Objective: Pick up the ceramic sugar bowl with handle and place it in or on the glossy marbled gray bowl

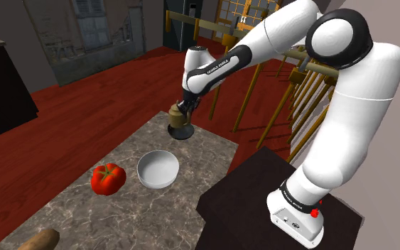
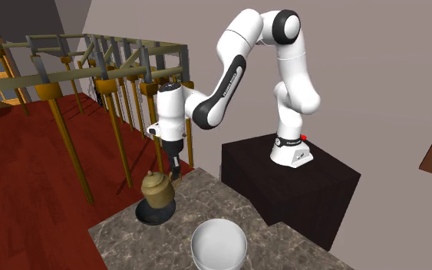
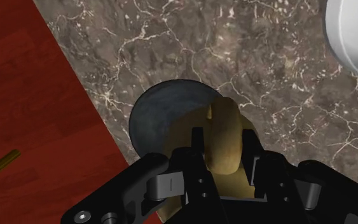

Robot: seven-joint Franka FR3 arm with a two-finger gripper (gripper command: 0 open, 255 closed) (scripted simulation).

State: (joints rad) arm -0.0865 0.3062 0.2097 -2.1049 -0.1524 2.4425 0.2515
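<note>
My shoulder view shows a dark, pale-veined stone counter (image 1: 77,213) with a plain white bowl (image 1: 158,169) near its middle. A red tomato (image 1: 108,177) with a green stem sits just beside the bowl on that view's left, and the end of a brown bread loaf (image 1: 40,240) pokes in at the bottom edge. A glossy red wooden floor (image 1: 70,121) surrounds the counter, and a wooden railing (image 2: 107,83) with gold-capped posts stands past its far end.

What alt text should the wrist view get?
Black gripper hangs right over a tan sugar bowl with top handle, standing on a dark grey round dish. Both sit near the edge of a brown veined marble tabletop, dark red floor beyond the edge, a plain white bowl further in.
</note>
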